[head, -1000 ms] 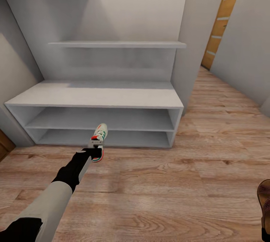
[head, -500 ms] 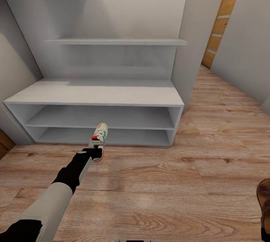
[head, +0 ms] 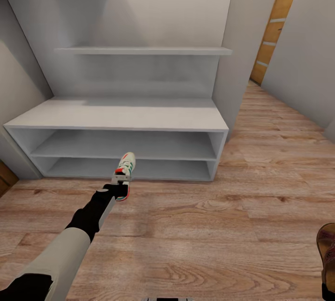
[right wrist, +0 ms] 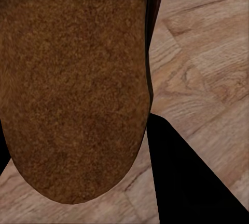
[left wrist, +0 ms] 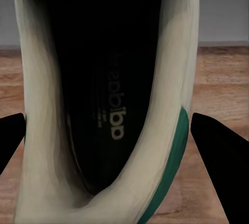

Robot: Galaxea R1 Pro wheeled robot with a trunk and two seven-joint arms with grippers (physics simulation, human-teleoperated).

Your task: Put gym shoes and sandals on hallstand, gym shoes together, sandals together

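Note:
A white gym shoe [head: 125,167] with green stripes and red-orange patches hangs just above the wood floor [head: 223,231], toe toward the hallstand [head: 116,117]. My left gripper [head: 120,182] is shut on its heel end. The left wrist view looks into the shoe's dark opening [left wrist: 111,104], with a black finger [left wrist: 218,151] on either side of it. At the head view's bottom right edge is a brown sandal [head: 328,249]. Its brown sole [right wrist: 72,78] is close up in the right wrist view beside a black finger [right wrist: 187,177], with my right gripper [head: 328,289] shut on it.
The hallstand has a bench top, two open low shelves [head: 125,145] and a wall shelf [head: 139,51], all bare. A grey wall corner [head: 242,58] stands to its right, and the corridor runs on toward an orange-brown door [head: 279,21]. A brown panel [head: 5,177] shows at far left.
The whole picture has shifted slightly, so the camera moved a little. The held shoe sits marginally nearer the rack's lower shelves. The sandal appears a bit lower at the picture's edge.

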